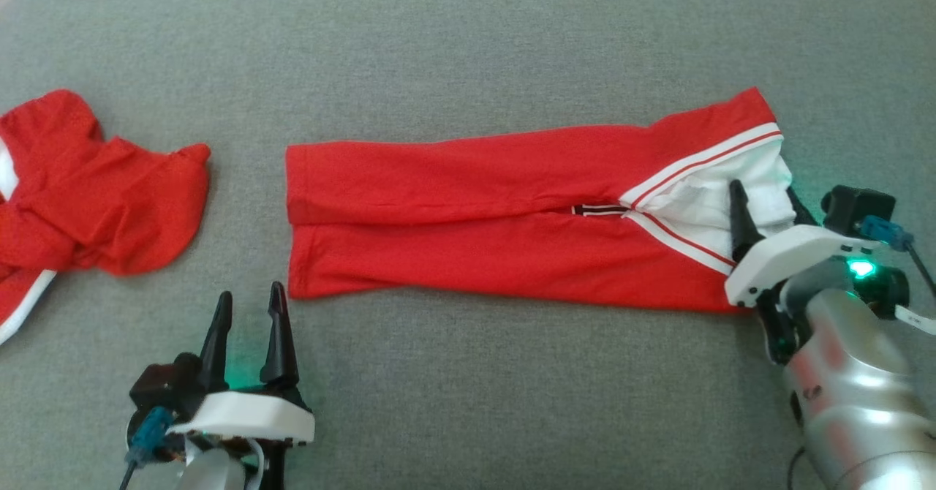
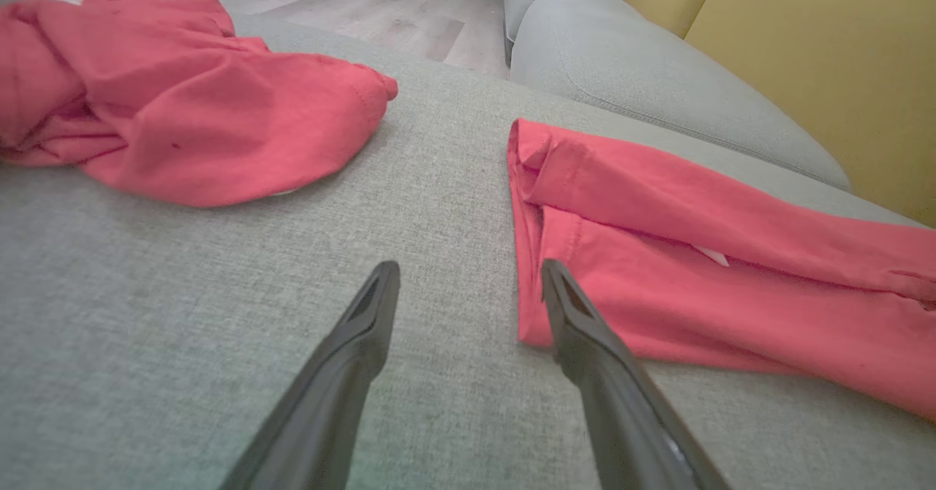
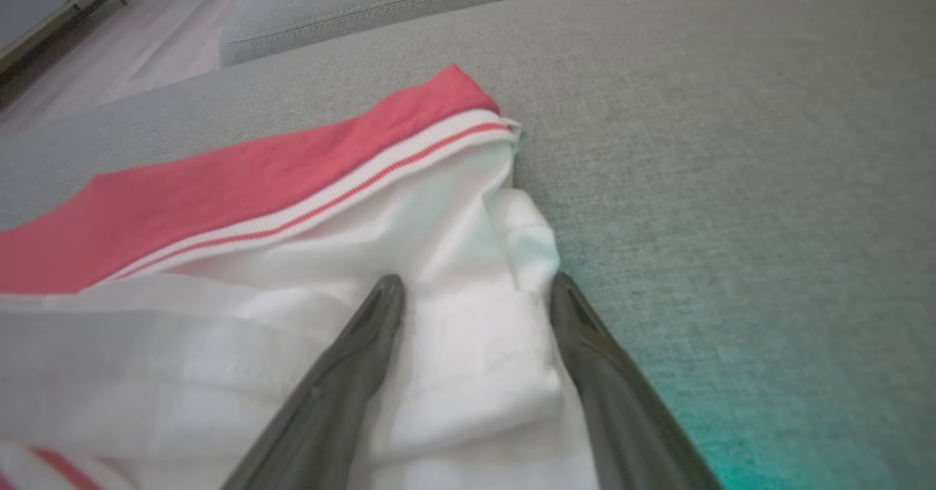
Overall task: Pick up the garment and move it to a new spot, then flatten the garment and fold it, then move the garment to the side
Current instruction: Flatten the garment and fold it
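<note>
At the left edge of the head view, a crumpled red garment with a white stripe (image 1: 95, 183) is lying in a loose heap on the grey woven fabric cushion (image 1: 468, 36). In the left wrist view the same heap (image 2: 183, 102) is sitting at the upper left.

At the lower left of the head view, the left gripper (image 1: 251, 292) is pointing up the frame with its two dark fingers parted and nothing between them. It is holding no cloth. In the left wrist view, the left gripper (image 2: 469, 267) is showing bare cushion between its tips, and one finger (image 2: 585, 344) is lying just beside the near corner of the folded garment.

Across the middle of the head view, the long red folded garment with white striped trim (image 1: 475, 212) is stretching flat from centre to right, its two halves meeting along a lengthwise seam.

At the right, the right gripper (image 1: 764, 197) is spreading its fingers over the garment's white end. In the right wrist view, the right gripper (image 3: 475, 279) is standing open with white cloth (image 3: 453, 344) lying between its fingers; whether the tips are pressing the cloth cannot be told.
</note>
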Robot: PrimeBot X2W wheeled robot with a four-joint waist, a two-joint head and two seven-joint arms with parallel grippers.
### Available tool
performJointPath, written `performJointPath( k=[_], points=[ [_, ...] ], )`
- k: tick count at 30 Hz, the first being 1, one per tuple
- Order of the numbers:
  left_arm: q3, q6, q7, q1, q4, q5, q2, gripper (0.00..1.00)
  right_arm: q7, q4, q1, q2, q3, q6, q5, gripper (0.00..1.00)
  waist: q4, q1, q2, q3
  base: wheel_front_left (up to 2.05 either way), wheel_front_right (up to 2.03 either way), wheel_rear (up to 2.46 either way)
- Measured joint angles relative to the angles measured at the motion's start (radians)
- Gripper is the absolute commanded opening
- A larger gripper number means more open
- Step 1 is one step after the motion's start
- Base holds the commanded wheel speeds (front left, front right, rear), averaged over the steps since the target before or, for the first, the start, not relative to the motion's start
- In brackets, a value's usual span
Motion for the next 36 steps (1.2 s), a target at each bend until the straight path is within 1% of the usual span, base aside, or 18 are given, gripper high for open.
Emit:
performJointPath(
  k=[1,2,3,4,5,8,11,13,15,18,20,22,26,30,33,36],
  points=[
    [0.0,-0.003,0.0,0.0,0.001,0.0,0.0,1.0,0.007,-0.002,-0.002,0.002,0.02,0.0,0.026,1.0,-0.002,0.0,0.0,0.001,0.0,0.0,0.0],
    [0.001,-0.007,0.0,0.0,0.001,0.0,0.0,1.0,0.017,-0.006,-0.001,0.004,0.038,0.0,0.053,0.94,-0.003,0.0,0.0,0.001,0.0,0.0,0.0],
    [0.001,-0.007,0.0,0.0,0.001,0.0,0.0,1.0,0.029,-0.013,-0.001,0.005,0.06,0.0,0.081,0.73,-0.004,0.0,0.0,0.001,0.0,0.0,0.0],
    [0.0,-0.007,0.0,-0.001,0.002,0.0,0.0,1.0,0.043,-0.02,0.0,0.005,0.087,0.0,0.109,0.14,-0.006,0.0,0.0,0.0,0.0,0.0,0.0],
    [0.0,-0.007,0.0,-0.002,0.003,0.0,0.0,1.0,0.061,-0.03,0.001,0.005,0.105,0.0,0.139,0.0,-0.007,0.0,0.0,-0.001,0.0,0.0,0.0],
    [0.0,-0.007,0.0,-0.007,0.005,0.0,0.0,1.0,0.079,-0.058,0.009,0.004,0.163,0.0,0.199,0.0,-0.01,0.0,0.0,-0.003,0.0,0.0,0.0],
    [0.001,-0.007,0.0,-0.016,0.003,0.0,0.0,1.0,0.023,-0.063,0.026,-0.022,0.177,0.0,0.219,0.0,-0.014,0.0,0.0,-0.01,0.0,0.0,0.0],
    [0.001,-0.007,0.0,-0.015,0.002,0.0,0.0,1.0,-0.026,-0.056,0.038,-0.036,0.165,0.0,0.229,0.0,-0.018,0.0001,0.0,-0.017,0.0,0.0,0.0],
    [0.001,-0.007,0.0,-0.014,0.003,0.0,0.0,1.0,-0.051,-0.051,0.049,-0.059,0.15,0.0,0.231,0.0,-0.021,0.0,0.0,-0.027,0.0,0.0,0.0],
    [-0.001,-0.008,0.0,-0.01,0.005,-0.001,0.0,1.0,-0.068,-0.052,0.05,-0.101,0.132,0.0,0.236,0.0,-0.024,0.0,0.0,-0.045,0.0,0.0,0.0],
    [-0.001,-0.008,0.0,-0.008,0.005,-0.001,0.0,1.0,-0.069,-0.061,0.05,-0.109,0.131,0.0,0.237,0.0,-0.025,0.0,0.0,-0.051,0.0,0.0,0.0],
    [-0.004,-0.008,0.0,0.0,0.005,-0.007,0.0,1.0,-0.077,-0.1,0.05,-0.112,0.145,0.0,0.239,0.0,-0.025,0.0,0.0,-0.062,0.0,0.0,0.0],
    [-0.022,-0.008,0.0,0.019,0.012,-0.011,0.0,1.0,-0.082,-0.225,0.058,-0.074,0.229,0.0,0.307,0.0,-0.017,0.0,0.0,-0.079,0.0,0.0,0.0],
    [-0.038,-0.008,0.0,0.027,0.012,-0.02,0.0,1.0,-0.076,-0.35,0.113,-0.034,0.348,0.0,0.396,0.0,0.007,0.0,0.0,-0.092,0.0,0.0,0.0],
    [-0.048,-0.008,0.0,0.034,0.013,-0.019,0.0,1.0,-0.047,-0.41,0.151,-0.027,0.445,0.0,0.435,0.0,0.029,0.0,0.0,-0.103,0.0,0.0,0.0],
    [-0.059,-0.008,0.0,0.054,0.015,-0.009,0.0,1.0,-0.038,-0.438,0.16,-0.011,0.504,0.0,0.48,0.0,0.054,-0.0001,0.0,-0.114,0.0,0.0,0.0]
  ],
)
